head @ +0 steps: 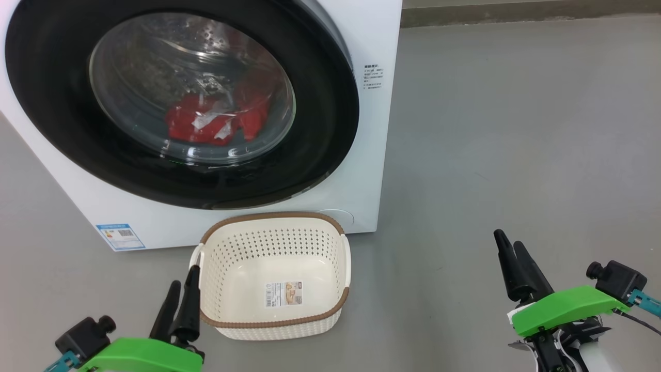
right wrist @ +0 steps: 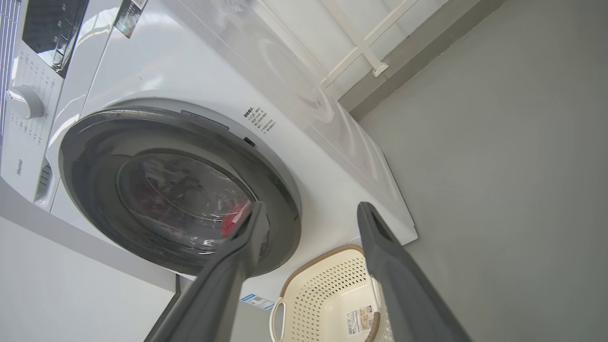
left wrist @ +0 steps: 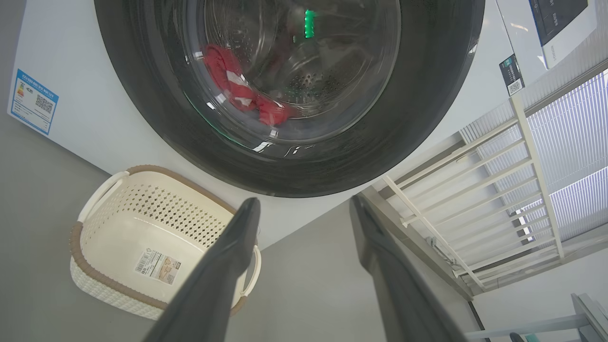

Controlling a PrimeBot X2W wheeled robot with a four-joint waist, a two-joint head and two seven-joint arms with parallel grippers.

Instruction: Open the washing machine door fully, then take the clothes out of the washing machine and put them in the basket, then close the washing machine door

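Note:
The white washing machine (head: 372, 129) stands at the upper left of the head view. Its round black-rimmed door (head: 320, 129) lies against the front. Red clothes (head: 217, 121) with white patches show through the glass, low in the drum. The cream basket (head: 273, 215) sits on the floor just in front of the machine, with nothing in it but a paper label. My left gripper (head: 184, 276) hovers at the basket's left handle, open and holding nothing. My right gripper (head: 508, 238) is well right of the basket, above bare floor, also open. In the wrist views, left gripper (left wrist: 304, 202) and right gripper (right wrist: 312, 205) show wide gaps.
Grey floor (head: 516, 129) stretches to the right of the machine. A blue label (head: 120, 236) marks the machine's lower left corner. A white railing (left wrist: 475, 190) and a window stand beside the machine. The control panel with a knob (right wrist: 23, 102) is above the door.

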